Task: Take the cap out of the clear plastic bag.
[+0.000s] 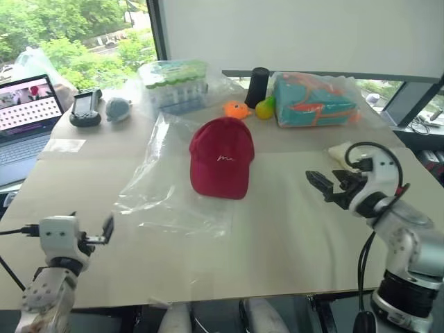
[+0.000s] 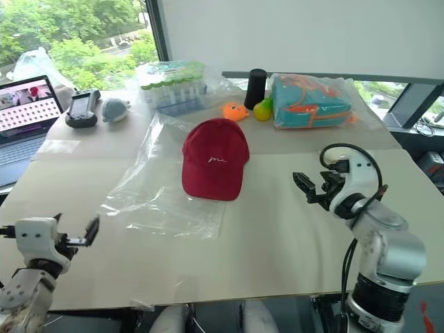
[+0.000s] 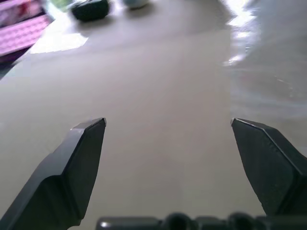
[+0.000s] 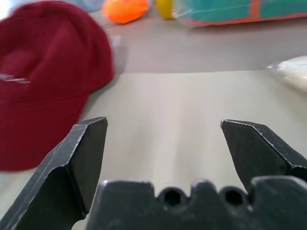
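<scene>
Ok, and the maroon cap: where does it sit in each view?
Left eye: cap at table centre, beside the clear plastic bag.
Right eye: centre, same spot.
Left wrist: not in it.
Right wrist: upper left.
Shared landmark: orange toy behind the cap.

I read this as an office or lab room set up for tests. A large beige table (image 1: 291, 236) stands by tall windows (image 1: 76, 28) facing green trees. An open laptop (image 1: 24, 114) sits at the table's left edge beside a black handheld device (image 1: 86, 109). Assorted trial items line the far side: wrapped green-capped tubes (image 1: 175, 83), a bagged teal-and-orange item (image 1: 312, 100).
</scene>
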